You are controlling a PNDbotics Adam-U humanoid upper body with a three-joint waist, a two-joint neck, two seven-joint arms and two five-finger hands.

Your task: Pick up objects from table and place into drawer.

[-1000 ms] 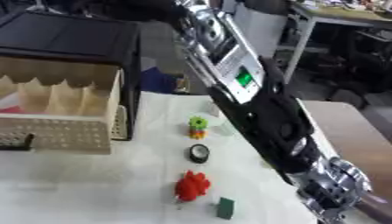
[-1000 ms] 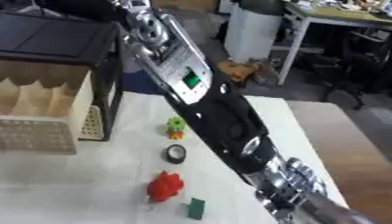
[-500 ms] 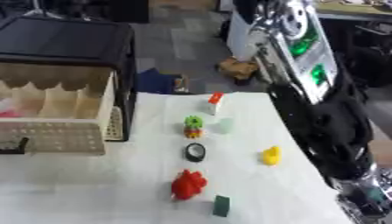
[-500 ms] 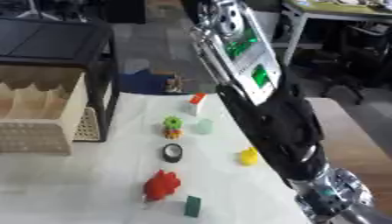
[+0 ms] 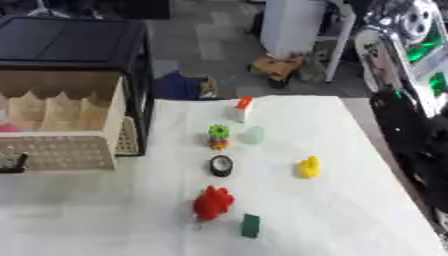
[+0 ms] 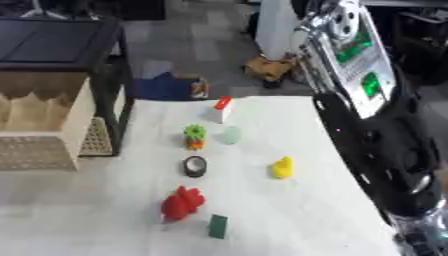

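Note:
The open wooden drawer [image 5: 54, 151], with dividers inside, sticks out of a black cabinet [image 5: 70, 42] at the left; something pink [image 5: 5, 128] lies in it. On the white table [image 5: 105, 210] lie a white carton with a red top [image 5: 241, 109], a green and orange toy [image 5: 218, 136], a pale green piece [image 5: 252, 135], a black ring [image 5: 220, 165], a yellow duck [image 5: 307, 167], a red toy [image 5: 213, 202] and a dark green block [image 5: 251, 225]. My right arm [image 6: 376, 130] runs down the right edge; its hand is out of the picture. No left hand shows.
The floor beyond the table's far edge holds a blue bundle [image 5: 179, 86], a brown box [image 5: 278, 67] and a white cabinet [image 5: 302, 25]. The table's right edge runs under my arm.
My right arm has swung from the table's middle to the right edge, uncovering the yellow duck and the carton. The view has also shifted.

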